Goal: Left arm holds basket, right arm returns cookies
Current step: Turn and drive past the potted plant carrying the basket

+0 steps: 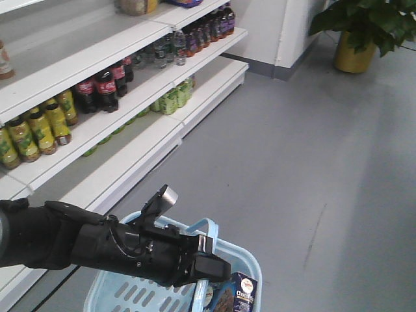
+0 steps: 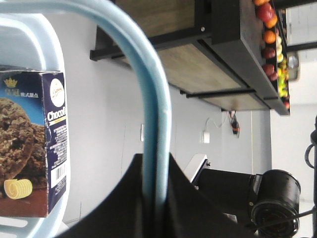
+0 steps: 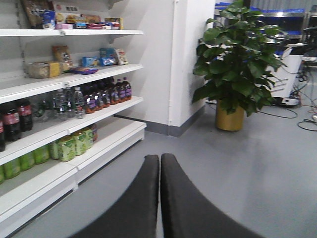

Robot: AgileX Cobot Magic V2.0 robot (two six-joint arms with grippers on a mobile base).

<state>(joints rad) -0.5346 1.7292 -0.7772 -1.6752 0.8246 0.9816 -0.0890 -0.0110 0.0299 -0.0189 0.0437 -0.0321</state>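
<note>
Item: cookies point(image 2: 34, 144), a dark navy cardboard box standing upright inside the basket point(image 1: 130, 292), against its right end.
Lettering: "Choco…", the rest cut off; round white-red logo, crown mark, barcode on the side panel.
Handling, as judged: light and stiff, with crushable corners and a smooth print that is likely slippery. Take hold across the narrow faces, near the top.
Tools: the left gripper point(image 2: 156, 198) is clamped on the light blue loop handle point(image 2: 148, 109). The right gripper point(image 3: 159, 168) has its fingers pressed together with nothing between them, facing the drinks shelves point(image 3: 74, 129).
</note>
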